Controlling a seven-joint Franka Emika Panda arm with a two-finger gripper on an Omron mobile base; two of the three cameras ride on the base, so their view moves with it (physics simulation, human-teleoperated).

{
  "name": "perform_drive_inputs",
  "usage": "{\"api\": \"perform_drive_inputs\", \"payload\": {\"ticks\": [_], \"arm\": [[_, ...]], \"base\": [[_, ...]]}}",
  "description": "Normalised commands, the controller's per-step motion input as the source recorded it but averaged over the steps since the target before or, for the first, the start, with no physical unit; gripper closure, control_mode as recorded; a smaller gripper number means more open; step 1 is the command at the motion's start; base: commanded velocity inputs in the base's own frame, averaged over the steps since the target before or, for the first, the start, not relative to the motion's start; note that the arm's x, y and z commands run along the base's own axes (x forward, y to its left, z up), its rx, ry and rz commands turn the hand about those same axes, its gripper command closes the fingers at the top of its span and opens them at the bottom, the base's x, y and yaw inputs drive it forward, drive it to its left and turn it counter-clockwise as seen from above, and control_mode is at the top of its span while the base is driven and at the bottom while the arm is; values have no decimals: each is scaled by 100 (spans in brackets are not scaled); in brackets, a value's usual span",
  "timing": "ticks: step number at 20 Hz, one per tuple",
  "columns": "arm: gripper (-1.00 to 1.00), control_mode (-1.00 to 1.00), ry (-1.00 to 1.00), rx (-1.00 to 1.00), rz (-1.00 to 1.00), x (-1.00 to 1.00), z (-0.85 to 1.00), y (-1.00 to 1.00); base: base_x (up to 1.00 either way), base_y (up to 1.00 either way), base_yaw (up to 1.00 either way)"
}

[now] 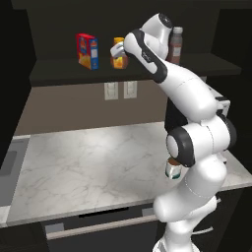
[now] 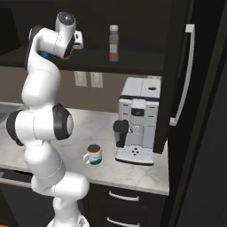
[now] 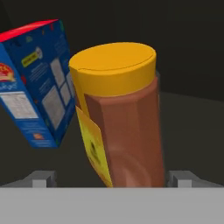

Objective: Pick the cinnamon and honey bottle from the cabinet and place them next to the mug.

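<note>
1. Your tool stands wide open at the honey bottle, one fingertip on each side and nothing gripped yet — I judge this is the approach for a side grasp.
2. The honey bottle is on the cabinet shelf, top centre of the left base view, just beside the red-blue box.
3. The cinnamon waits upright on the same shelf, top centre of the right base view.
4. The mug sits on the bench — dark liquid inside — near the coffee machine.
</note>
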Motion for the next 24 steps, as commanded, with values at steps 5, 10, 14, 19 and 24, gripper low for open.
{"api": "perform_drive_inputs", "payload": {"ticks": [5,10,14,19,24], "arm": [[-100,-100,-1,0,0,5,-10,0],[-100,-100,0,0,0,4,-6,0],[-100,-100,0,0,0,7,-2,0],[-100,-100,0,0,0,11,0,0],[-100,-100,0,0,0,16,0,0]], "base": [[0,0,0],[0,0,0],[0,0,0],[0,0,0],[0,0,0]]}}
